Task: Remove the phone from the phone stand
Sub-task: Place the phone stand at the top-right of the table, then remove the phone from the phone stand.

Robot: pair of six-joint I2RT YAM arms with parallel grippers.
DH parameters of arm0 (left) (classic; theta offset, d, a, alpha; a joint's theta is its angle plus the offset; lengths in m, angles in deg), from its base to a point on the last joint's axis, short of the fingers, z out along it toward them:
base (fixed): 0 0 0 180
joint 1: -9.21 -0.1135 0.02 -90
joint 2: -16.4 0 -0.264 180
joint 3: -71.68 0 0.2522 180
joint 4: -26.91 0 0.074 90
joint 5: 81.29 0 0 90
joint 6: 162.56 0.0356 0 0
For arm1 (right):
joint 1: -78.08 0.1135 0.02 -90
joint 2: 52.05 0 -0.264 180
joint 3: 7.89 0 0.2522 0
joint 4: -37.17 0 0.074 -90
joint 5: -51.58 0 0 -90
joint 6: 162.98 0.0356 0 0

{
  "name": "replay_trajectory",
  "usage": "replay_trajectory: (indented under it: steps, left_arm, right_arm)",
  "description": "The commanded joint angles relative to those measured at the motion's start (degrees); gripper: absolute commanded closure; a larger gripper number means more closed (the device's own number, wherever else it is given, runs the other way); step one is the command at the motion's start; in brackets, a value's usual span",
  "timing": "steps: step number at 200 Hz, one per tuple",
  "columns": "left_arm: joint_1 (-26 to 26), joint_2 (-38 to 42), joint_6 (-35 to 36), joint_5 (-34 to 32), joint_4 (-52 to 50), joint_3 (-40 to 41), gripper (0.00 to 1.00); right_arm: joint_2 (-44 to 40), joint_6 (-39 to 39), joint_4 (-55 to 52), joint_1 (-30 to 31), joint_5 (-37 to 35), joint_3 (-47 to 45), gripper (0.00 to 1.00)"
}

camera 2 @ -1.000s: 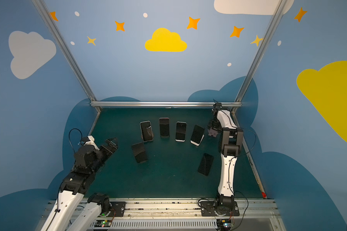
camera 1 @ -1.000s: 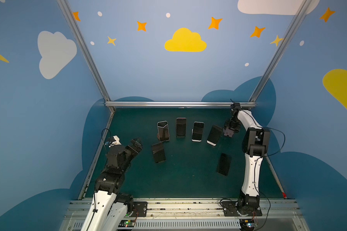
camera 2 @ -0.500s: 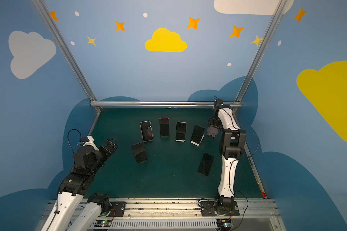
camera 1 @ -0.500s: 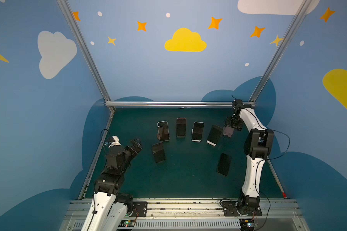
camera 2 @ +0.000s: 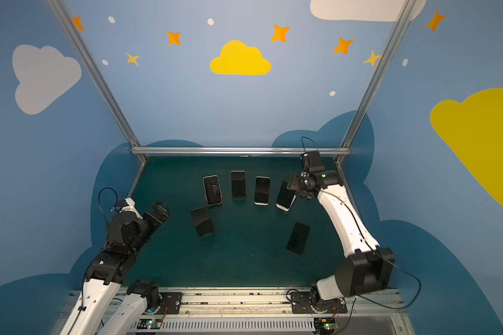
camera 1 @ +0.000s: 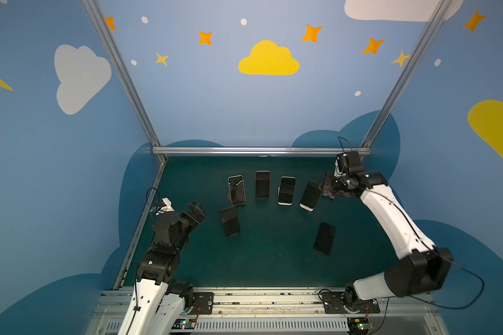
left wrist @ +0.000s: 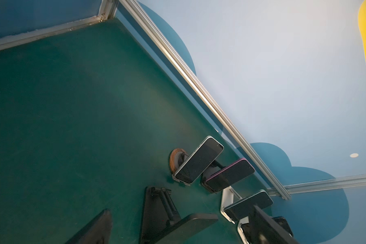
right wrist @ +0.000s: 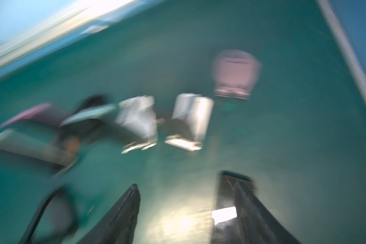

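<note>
Estimate: flat phone [camera 1: 324, 238] off; 4 row phones [camera 1: 262, 188] mounted. Right gripper [camera 1: 326, 189] released, empty, beside end phone [camera 1: 310, 196]; left gripper [camera 1: 197, 207] released.

Four dark-screened phones [camera 1: 262, 188] lean on phone stands [left wrist: 226, 202] in a row across the far tabletop [camera 1: 273, 266], the rightmost phone [camera 1: 310, 195] skewed; a black phone [camera 1: 325, 238] lies flat nearer

Dk-green mat [camera 1: 273, 269], blk phones [camera 1: 262, 188]
</note>
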Motion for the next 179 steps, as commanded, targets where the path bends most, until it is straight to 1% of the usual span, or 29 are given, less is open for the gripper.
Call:
replay_trajectory:
  steps: [1, 15, 25, 34, 48, 67, 85, 93, 112, 125, 129, 134, 139, 147, 163, 170, 179]
  left_arm:
    - [-0.3, 1.8, 2.0, -2.4, -2.0, -0.2, 0.00]
    - [-0.3, 2.7, 1.8, -2.5, -1.8, 0.4, 0.00]
    - [-0.3, 2.9, 1.4, -2.1, -1.4, 0.9, 0.00]
    - [-0.3, 2.7, 1.0, -1.5, -1.0, 1.1, 0.00]
    - [-0.3, 2.2, 0.8, -0.8, -0.7, 0.9, 0.00]
    - [-0.3, 2.0, 0.5, -0.7, -1.2, 0.8, 0.00]
    - [-0.3, 2.8, -0.1, -0.5, -1.7, 1.2, 0.00]
    - [-0.3, 3.3, -0.4, -0.6, -2.1, 1.5, 0.00]
    - [-0.3, 4.8, -0.9, -0.7, -3.0, 2.4, 0.00]
    - [-0.3, 5.7, -1.6, -0.8, -3.4, 3.0, 0.00]
    - [-0.3, 5.9, -1.8, -0.6, -3.4, 3.2, 0.00]
    - [-0.3, 6.1, -2.2, -0.5, -3.5, 3.5, 0.00]
    - [-0.3, 6.3, -2.5, -0.1, -3.5, 3.7, 0.00]
    - [-0.3, 6.7, -2.8, 0.2, -3.5, 4.1, 0.00]
    - [-0.3, 7.1, -3.1, 0.4, -3.4, 4.3, 0.00]
    - [-0.3, 7.0, -3.0, 0.6, -3.4, 3.9, 0.00]
    - [-0.2, 6.8, -2.5, 0.4, -3.4, 3.2, 0.00]
  right_arm:
    - [-9.4, -3.5, 8.9, 5.6, -6.0, -7.0, 0.28]
    - [-14.7, -3.2, 8.3, 9.3, -11.7, -8.8, 0.28]
    - [-18.1, -3.3, 8.1, 10.9, -14.6, -9.8, 0.27]
    - [-20.3, -3.4, 8.2, 11.8, -15.6, -10.6, 0.27]
    - [-22.5, -3.6, 8.0, 13.0, -14.2, -11.3, 0.27]
    - [-22.9, -2.6, 8.4, 16.0, -10.6, -12.3, 0.29]
    - [-21.6, -3.0, 9.7, 20.8, -9.2, -13.5, 0.30]
    - [-20.7, -3.3, 9.8, 23.6, -10.8, -13.6, 0.31]
    - [-19.1, -5.3, 11.0, 30.4, -17.7, -14.3, 0.33]
    - [-18.9, -7.4, 13.0, 33.3, -22.3, -15.6, 0.33]
    - [-18.9, -8.0, 14.0, 33.6, -23.5, -16.4, 0.33]
    - [-18.9, -5.6, 15.3, 33.7, -26.0, -17.6, 0.33]
    - [-19.1, -5.1, 17.6, 33.6, -28.0, -19.1, 0.32]
    - [-19.0, -4.0, 17.8, 32.8, -28.8, -19.9, 0.27]
    - [-18.2, -0.9, 14.0, 29.0, -25.8, -19.2, 0.18]
    - [-17.9, -0.2, 13.8, 27.6, -25.6, -19.7, 0.14]
    - [-16.9, -0.3, 13.5, 24.7, -22.9, -20.2, 0.12]
